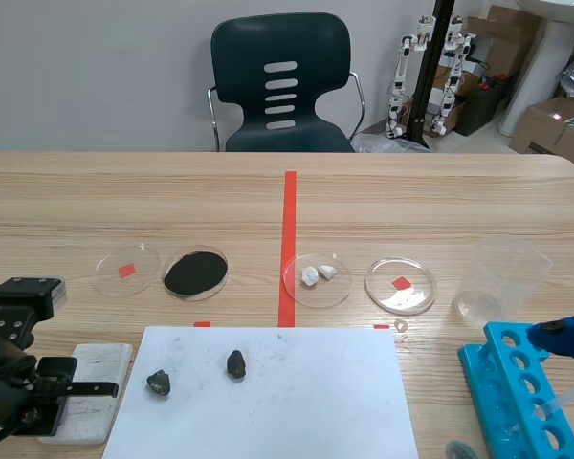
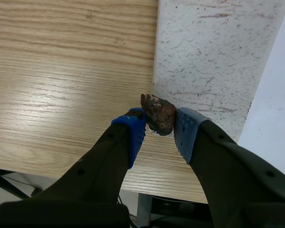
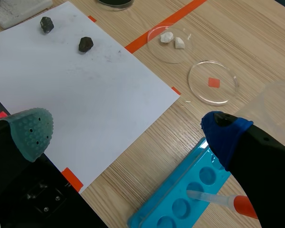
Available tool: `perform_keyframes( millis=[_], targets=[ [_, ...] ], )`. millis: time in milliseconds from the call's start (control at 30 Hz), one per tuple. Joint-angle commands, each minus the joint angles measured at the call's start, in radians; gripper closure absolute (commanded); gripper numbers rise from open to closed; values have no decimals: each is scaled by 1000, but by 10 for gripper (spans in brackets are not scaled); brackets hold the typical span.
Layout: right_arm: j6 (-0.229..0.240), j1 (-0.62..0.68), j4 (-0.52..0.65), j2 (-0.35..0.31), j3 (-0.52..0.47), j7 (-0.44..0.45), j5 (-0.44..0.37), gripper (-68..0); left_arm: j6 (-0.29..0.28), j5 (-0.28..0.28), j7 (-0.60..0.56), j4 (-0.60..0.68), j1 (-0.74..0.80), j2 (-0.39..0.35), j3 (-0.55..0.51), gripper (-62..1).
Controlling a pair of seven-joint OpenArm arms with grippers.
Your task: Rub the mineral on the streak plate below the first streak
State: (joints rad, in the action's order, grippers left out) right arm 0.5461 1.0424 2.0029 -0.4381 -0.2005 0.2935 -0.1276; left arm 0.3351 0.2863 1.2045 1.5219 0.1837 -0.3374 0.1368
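Our left gripper (image 2: 159, 130) sits low on its own side, pointing downward, jaws clamped on a rusty-brown mineral (image 2: 157, 114). Our right gripper (image 3: 128, 133) hovers with jaws spread wide, holding nothing.

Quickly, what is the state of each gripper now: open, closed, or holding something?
Left gripper: closed on the reddish-brown mineral.
Right gripper: open, holding nothing.

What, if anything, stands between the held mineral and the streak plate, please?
Nothing visible does. The mineral, gripped by the left gripper, is at the plate edge; the plate between it and the reddish streak is bare.
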Motion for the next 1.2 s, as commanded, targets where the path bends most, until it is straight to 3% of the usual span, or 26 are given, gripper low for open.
perform_keyframes(
  millis=[0, 167, 300, 400, 600, 767, 867, 1033, 1167],
  targets=[
    [3, 2, 14, 0, 3, 19, -11, -679, -41, 79, -21, -15, 18, -6, 0, -113],
    [3, 2, 14, 0, 3, 19, -11, -679, -134, 246, -69, -15, 18, -6, 0, -113],
    [3, 2, 14, 0, 3, 19, -11, -679, -147, 274, -83, -15, 18, -7, 0, -113],
    [3, 2, 14, 0, 3, 19, -11, -679, -126, 224, -75, -15, 18, -7, 0, -113],
    [3, 2, 14, 0, 3, 19, -11, -679, 11, -2, 0, -15, 18, -7, -1, -113],
    [3, 2, 14, 0, 3, 19, -11, -679, 17, -17, 0, -15, 18, -7, 0, -113],
    [3, 2, 14, 0, 3, 19, -11, -679, -23, 54, -18, -15, 18, -7, 0, -113],
    [3, 2, 14, 0, 3, 19, -11, -679, -134, 264, -74, -15, 19, -7, 0, -113],
    [3, 2, 14, 0, 3, 19, -11, -679, -148, 290, -83, -15, 19, -7, 0, -113]
  ],
)
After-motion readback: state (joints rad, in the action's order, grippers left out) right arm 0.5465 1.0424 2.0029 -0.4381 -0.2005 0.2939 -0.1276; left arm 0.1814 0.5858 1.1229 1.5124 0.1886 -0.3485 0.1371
